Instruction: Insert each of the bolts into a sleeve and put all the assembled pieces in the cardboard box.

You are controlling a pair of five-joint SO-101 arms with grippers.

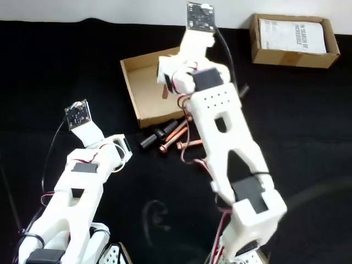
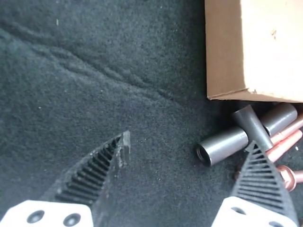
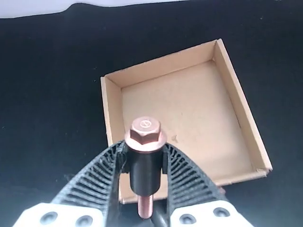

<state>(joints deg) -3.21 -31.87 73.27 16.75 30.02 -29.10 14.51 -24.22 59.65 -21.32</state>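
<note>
My right gripper (image 3: pixel 144 152) is shut on an assembled piece, a copper bolt (image 3: pixel 145 133) standing in a black sleeve (image 3: pixel 145 174). It hangs over the inside of the open cardboard box (image 3: pixel 189 109). From above, that gripper (image 1: pixel 166 88) is over the box (image 1: pixel 144 91), whose floor is bare. My left gripper (image 2: pixel 189 142) is open just above the black cloth, left of the loose pile. Grey sleeves (image 2: pixel 222 145) and copper bolts (image 2: pixel 284 142) lie there by the box corner (image 2: pixel 251 47). The pile (image 1: pixel 170 135) sits in front of the box, the left gripper (image 1: pixel 125 149) beside it.
A second cardboard box (image 1: pixel 294 39) with a printed sheet inside stands at the back right. One dark sleeve (image 1: pixel 242 89) lies apart, right of the right arm. Black cloth covers the table; a white wall runs along its far edge.
</note>
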